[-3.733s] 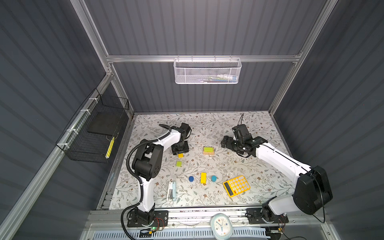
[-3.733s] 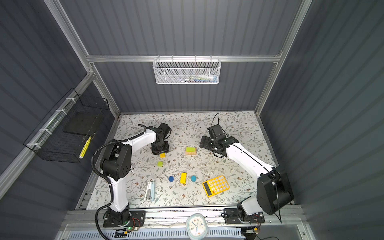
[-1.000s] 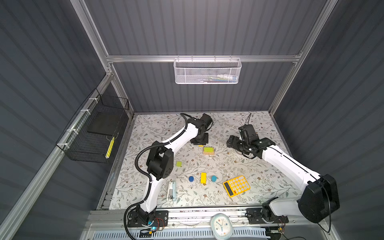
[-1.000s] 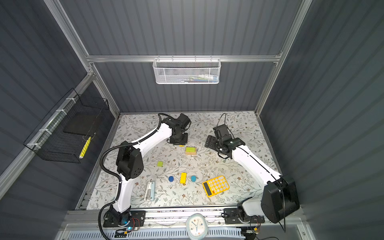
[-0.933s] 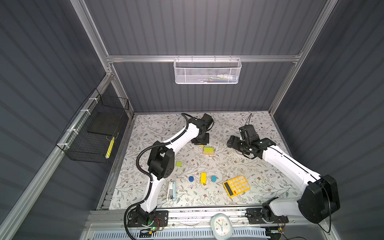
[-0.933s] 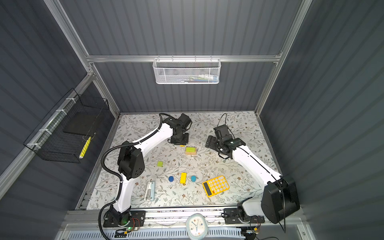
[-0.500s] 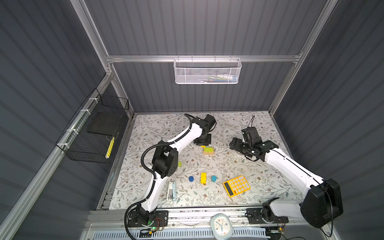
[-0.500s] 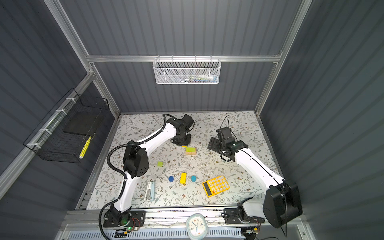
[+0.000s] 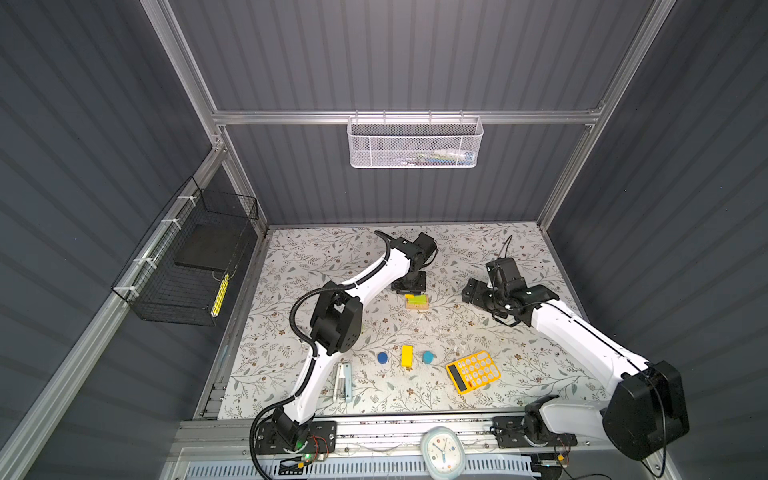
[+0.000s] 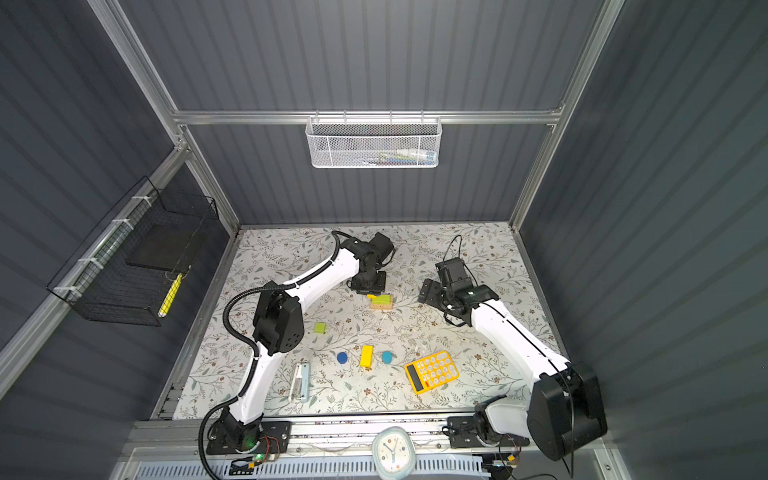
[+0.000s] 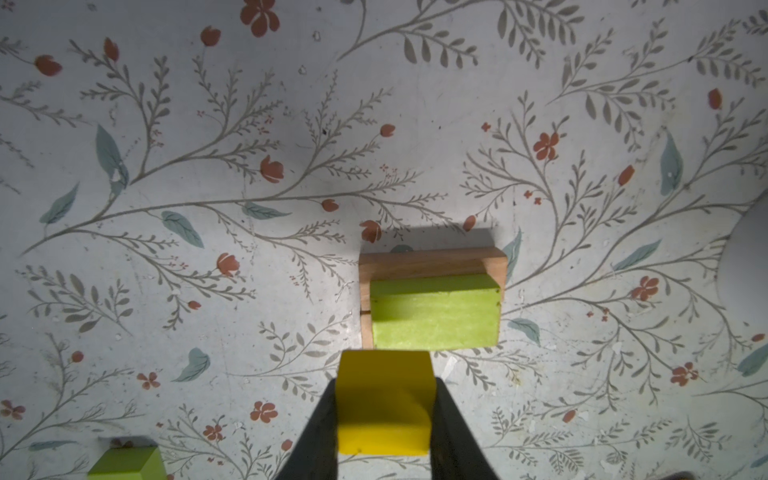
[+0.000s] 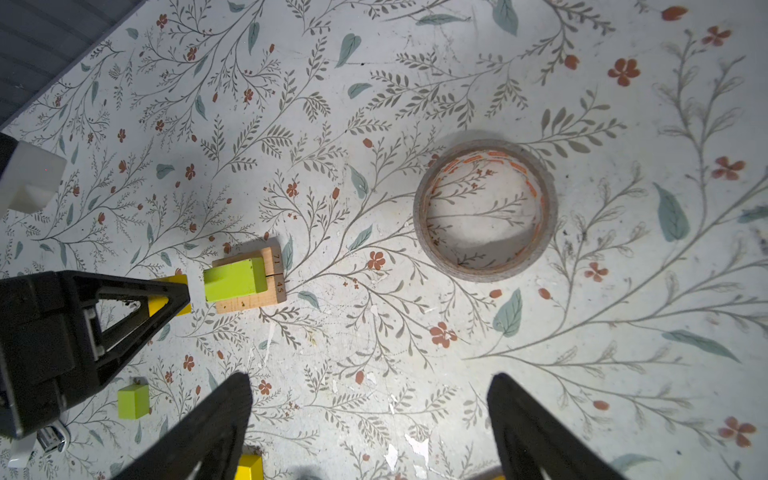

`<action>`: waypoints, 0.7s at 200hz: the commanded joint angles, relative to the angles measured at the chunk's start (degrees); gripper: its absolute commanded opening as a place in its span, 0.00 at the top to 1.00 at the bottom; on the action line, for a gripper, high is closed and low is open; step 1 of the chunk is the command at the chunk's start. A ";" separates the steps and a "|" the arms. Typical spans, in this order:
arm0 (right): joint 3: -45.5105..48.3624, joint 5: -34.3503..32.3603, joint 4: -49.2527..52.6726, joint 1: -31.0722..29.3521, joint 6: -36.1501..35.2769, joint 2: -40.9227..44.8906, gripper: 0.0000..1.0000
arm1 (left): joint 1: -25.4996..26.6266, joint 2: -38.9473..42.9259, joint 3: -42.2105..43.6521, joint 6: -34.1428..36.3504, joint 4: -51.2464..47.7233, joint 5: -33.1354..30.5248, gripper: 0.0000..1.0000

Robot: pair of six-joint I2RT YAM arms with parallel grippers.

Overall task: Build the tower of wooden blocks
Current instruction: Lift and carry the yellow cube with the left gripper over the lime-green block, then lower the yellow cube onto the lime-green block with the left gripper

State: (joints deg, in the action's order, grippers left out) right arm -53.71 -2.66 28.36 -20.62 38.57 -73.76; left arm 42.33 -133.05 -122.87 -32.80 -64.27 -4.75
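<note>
Floral tabletop (image 11: 166,124), left fingers (image 11: 320,432) clamped on yellow cube (image 11: 384,399) near lime-green bar (image 11: 434,318), right fingers (image 12: 208,428) spread wide, empty.

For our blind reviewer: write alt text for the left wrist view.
The left hand grips a yellow cube close to a lime-green bar lying on tan wooden bars. A lime-green cube sits apart on the floral table.

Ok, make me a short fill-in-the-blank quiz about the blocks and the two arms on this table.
1. The left arm's jaws grip the yellow cube; the right arm's jaws hold ___.
2. The lime-green bar lies on ___ tan wooden bars.
3. The yellow bar lies ___ the two blue cylinders.
4. The yellow calculator has ___ keys.
Missing words: nothing; two; between; white.
</note>
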 commanded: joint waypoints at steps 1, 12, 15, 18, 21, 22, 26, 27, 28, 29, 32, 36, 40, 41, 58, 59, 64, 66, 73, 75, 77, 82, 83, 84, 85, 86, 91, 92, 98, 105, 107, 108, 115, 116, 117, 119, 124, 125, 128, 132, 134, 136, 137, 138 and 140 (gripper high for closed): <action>0.63 0.63 0.05 0.43 -0.57 0.96 0.09 | 0.45 -1.23 -1.67 -0.87 -0.99 -0.25 1.00; 0.68 0.62 0.03 0.45 -0.66 1.06 0.09 | 0.55 -1.41 -1.69 -1.03 -0.79 -0.32 1.00; 0.71 0.65 0.03 0.48 -0.68 1.07 0.09 | 0.60 -1.42 -1.69 -1.06 -0.78 -0.34 1.00; 0.76 0.65 0.02 0.56 -0.68 1.07 0.09 | 0.65 -1.50 -1.70 -1.11 -0.78 -0.33 1.00; 0.79 0.64 -0.02 0.53 -0.68 1.03 0.10 | 0.65 -1.53 -1.71 -1.13 -0.62 -0.32 1.00; 0.80 0.68 -0.04 0.51 -0.68 1.09 0.09 | 0.65 -1.56 -1.69 -1.13 -0.60 -0.33 1.00; 0.80 0.66 -0.08 0.50 -0.66 1.16 0.09 | 0.73 -1.59 -1.67 -1.21 -0.47 -0.41 1.00; 0.80 0.65 -0.03 0.54 -0.67 1.16 0.10 | 0.74 -1.59 -1.67 -1.21 -0.49 -0.42 1.00; 0.80 0.64 -0.04 0.56 -0.68 1.16 0.09 | 0.74 -1.55 -1.67 -1.21 -0.45 -0.47 1.00; 0.80 0.64 -0.04 0.56 -0.68 1.16 0.09 | 0.74 -1.57 -1.63 -1.22 -0.39 -0.49 1.00; 0.80 0.68 -0.10 0.64 -0.72 1.02 0.10 | 0.72 -1.59 -1.52 -1.29 -0.23 -0.58 1.00; 0.88 0.74 -0.14 0.59 -0.69 1.00 0.10 | 0.74 -1.47 -1.33 -1.37 -0.02 -0.68 1.00; 0.90 0.78 -0.19 0.61 -0.65 1.02 0.09 | 0.87 -1.46 -1.23 -1.39 0.19 -0.69 1.00; 0.90 0.79 -0.21 0.64 -0.67 1.09 0.09 | 0.89 -1.44 -1.23 -1.39 0.24 -0.74 1.00; 1.07 0.99 -0.43 0.68 -0.64 1.06 0.09 | 0.91 -1.24 -0.66 -1.85 1.01 -0.94 1.00; 1.07 1.03 -0.42 0.68 -0.61 1.06 0.09 | 0.87 -1.24 -0.64 -1.84 1.05 -0.95 1.00; 1.15 1.06 -0.56 0.68 -0.59 1.02 0.09 | 0.84 -1.20 -0.58 -1.96 1.22 -0.94 1.00; 1.23 1.07 -0.57 0.73 -0.59 1.06 0.09 | 0.85 -1.23 -0.61 -1.98 1.27 -1.00 1.00; 1.33 1.04 -0.67 0.68 -0.51 1.03 0.09 | 0.94 -1.24 -0.53 -1.94 1.49 -1.04 1.00; 1.37 1.06 -0.63 0.67 -0.47 1.05 0.09 | 0.92 -1.31 -0.46 -1.97 1.57 -1.02 1.00; 1.41 1.09 -0.66 0.77 -0.50 0.99 0.09 | 0.92 -1.33 -0.51 -1.95 1.60 -1.04 1.00; 1.52 1.03 -0.73 0.76 -0.51 1.05 0.09 | 0.97 -1.40 -0.53 -2.01 1.62 -1.00 1.00; 1.51 1.05 -0.70 0.80 -0.51 1.01 0.09 | 0.94 -1.41 -0.53 -2.01 1.66 -0.98 1.00; 1.51 1.06 -0.69 0.78 -0.51 1.04 0.09 | 0.97 -1.41 -0.48 -2.01 1.67 -1.01 1.00; 1.51 1.02 -0.68 0.77 -0.51 1.06 0.09 | 0.99 -1.42 -0.51 -2.01 1.68 -0.99 1.00; 1.51 1.00 -0.68 0.76 -0.51 1.06 0.10 | 1.00 -1.46 -0.52 -2.01 1.73 -0.93 1.00; 1.58 1.04 -0.69 0.76 -0.45 1.07 0.10 | 0.98 -1.54 -0.39 -2.09 1.86 -0.99 1.00; 1.59 1.01 -0.68 0.76 -0.44 1.07 0.09 | 0.99 -1.52 -0.37 -2.14 1.86 -0.99 1.00; 1.66 1.03 -0.73 0.79 -0.43 1.15 0.10 | 0.95 -1.57 -0.27 -2.12 2.03 -0.87 1.00; 1.68 1.07 -0.69 0.84 -0.42 1.14 0.10 | 1.00 -1.68 -0.13 -2.09 2.21 -0.63 1.00; 1.68 1.10 -0.68 0.84 -0.42 1.15 0.09 | 0.98 -1.68 -0.08 -2.03 2.28 -0.61 1.00; 1.73 1.08 -0.68 0.85 -0.42 1.16 0.09 | 0.99 -1.68 -0.04 -2.06 2.34 -0.61 1.00; 1.84 1.05 -0.72 0.85 -0.38 1.16 0.10 | 1.09 -1.68 0.15 -2.04 2.60 -0.44 1.00; 1.84 1.05 -0.72 0.85 -0.38 1.16 0.10 | 1.04 -1.68 0.21 -2.02 2.59 -0.44 1.00; 1.85 1.06 -0.70 0.85 -0.40 1.16 0.10 | 1.07 -1.64 0.28 -2.06 2.62 -0.39 1.00; 1.86 1.03 -0.70 0.85 -0.42 1.22 0.09 | 1.06 -1.67 0.33 -2.02 2.72 -0.42 1.00; 1.86 1.06 -0.76 0.92 -0.41 1.18 0.09 | 1.09 -1.69 0.54 -2.10 2.75 -0.43 1.00; 1.90 1.02 -0.76 0.93 -0.42 1.21 0.09 | 1.09 -1.73 0.53 -2.10 2.75 -0.43 1.00; 1.94 1.00 -0.81 0.88 -0.42 1.20 0.09 | 1.09 -1.77 0.55 -2.06 2.78 -0.43 1.00; 2.02 1.00 -0.78 0.90 -0.37 1.24 0.10 | 1.09 -1.77 0.66 -2.05 2.78 -0.43 1.00; 2.03 1.03 -0.77 0.86 -0.34 1.24 0.09 | 1.05 -1.77 0.65 -2.08 2.86 -0.41 1.00; 2.10 1.06 -0.78 0.94 -0.34 1.25 0.09 | 1.04 -1.77 0.62 -2.07 2.93 -0.36 1.00; 2.11 1.02 -0.77 0.89 -0.29 1.25 0.09 | 1.06 -1.81 0.66 -2.04 2.93 -0.40 1.00; 2.12 1.01 -0.86 0.91 -0.31 1.20 0.10 | 1.03 -1.84 0.72 -2.02 2.92 -0.41 1.00; 2.12 1.06 -0.92 0.93 -0.28 1.19 0.10 | 1.08 -1.85 0.75 -2.01 2.92 -0.34 1.00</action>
State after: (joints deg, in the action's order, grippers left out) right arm -52.45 -1.58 27.66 -20.01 38.52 -73.54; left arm 43.05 -133.93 -122.85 -34.13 -61.49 -4.95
